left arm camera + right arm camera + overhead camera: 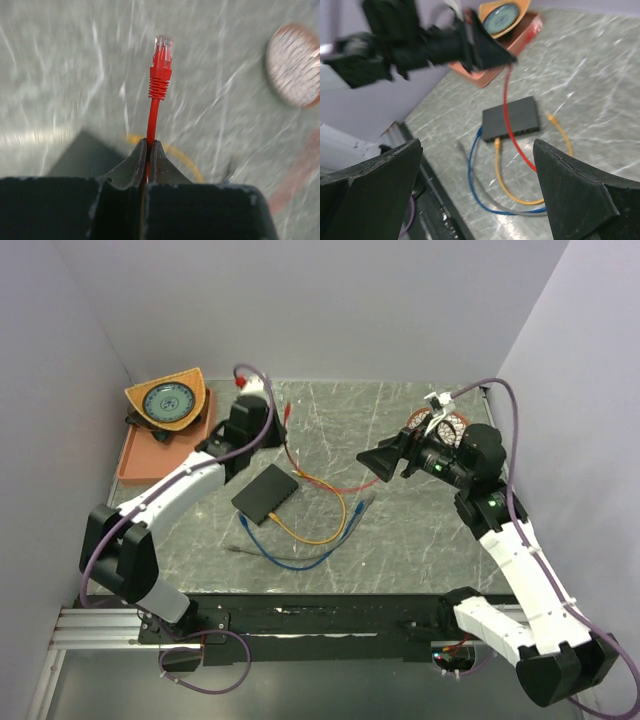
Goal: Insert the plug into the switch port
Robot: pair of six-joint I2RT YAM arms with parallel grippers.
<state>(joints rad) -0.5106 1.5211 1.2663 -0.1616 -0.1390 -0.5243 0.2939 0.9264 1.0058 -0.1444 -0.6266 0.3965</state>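
Closest up, the left gripper (pixel 149 146) is clenched on the red cable (pixel 152 117), pinching it a little behind the plug (pixel 162 50). The plug sticks out past the fingertips, raised above the table (pixel 400 530) and apart from the black switch box (pixel 266 492). A blue cable (pixel 470 175) and a yellow cable (pixel 502 175) reach the switch port row (pixel 512 132) on the box's edge. Further right, the right gripper (pixel 477 150) hangs released, jaws spread wide, holding nothing.

Even soft light, motion-blurred wrist views
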